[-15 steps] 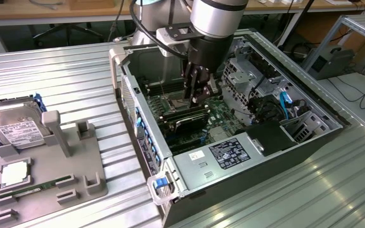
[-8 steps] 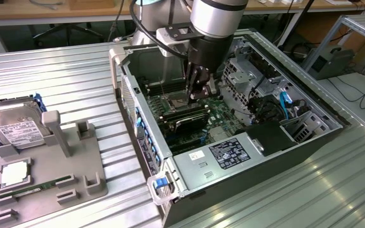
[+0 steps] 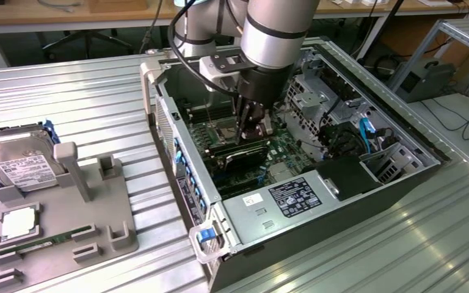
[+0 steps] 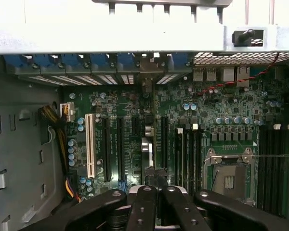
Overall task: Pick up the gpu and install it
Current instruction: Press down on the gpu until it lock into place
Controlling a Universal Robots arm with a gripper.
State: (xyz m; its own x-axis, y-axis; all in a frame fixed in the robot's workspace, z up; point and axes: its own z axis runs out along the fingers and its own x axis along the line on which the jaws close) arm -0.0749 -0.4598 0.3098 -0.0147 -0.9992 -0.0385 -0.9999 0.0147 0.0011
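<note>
in the exterior view, the gripper (image 3: pixel 253 131) reaches down into the open computer case (image 3: pixel 397 177), its fingers closed above the top edge of the gpu (image 3: pixel 241 155), which stands on edge over the motherboard (image 3: pixel 287 152). in the wrist view, the black fingers (image 4: pixel 147 207) sit pinched together above the motherboard's slots (image 4: pixel 119 149).

Ribbed metal tabletop (image 3: pixel 71 104) throughout; wooden desk (image 3: pixel 96 15) at eleven o'clock, metal frame (image 3: pixel 463 36) at two.
</note>
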